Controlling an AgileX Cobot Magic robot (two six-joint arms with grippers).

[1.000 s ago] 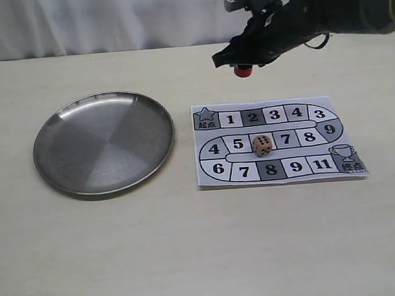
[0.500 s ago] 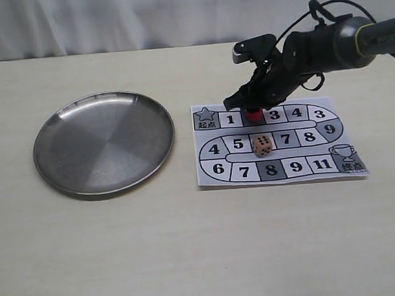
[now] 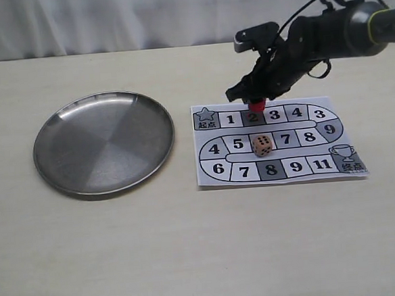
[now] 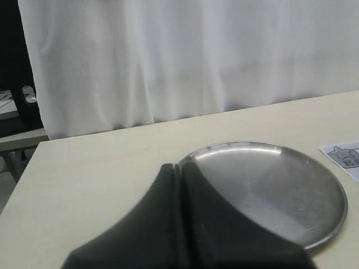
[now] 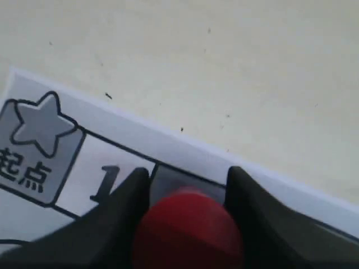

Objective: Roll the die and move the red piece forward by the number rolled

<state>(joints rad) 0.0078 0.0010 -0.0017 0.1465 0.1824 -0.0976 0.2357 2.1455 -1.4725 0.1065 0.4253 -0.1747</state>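
Observation:
The red piece (image 3: 256, 105) is held in my right gripper (image 3: 254, 102), which is shut on it just over the grey square 2 in the top row of the paper game board (image 3: 297, 112). In the right wrist view the red piece (image 5: 188, 230) fills the gap between the dark fingers (image 5: 137, 185) of the right gripper (image 5: 188, 174). Whether it touches the paper is hidden. The tan die (image 3: 262, 145) rests on the board's middle row between squares 5 and 7. My left gripper (image 4: 179, 169) is shut and empty, near a metal plate.
A round metal plate (image 3: 103, 142) lies on the table left of the board; its rim (image 4: 314, 190) shows in the left wrist view with the board's start corner (image 4: 345, 157). The star start square (image 5: 39, 134) is beside square 1. A white curtain hangs behind the table.
My right gripper came down from behind the board to square 2 with the red piece, then shifted slightly up and right. The die and plate stayed put.

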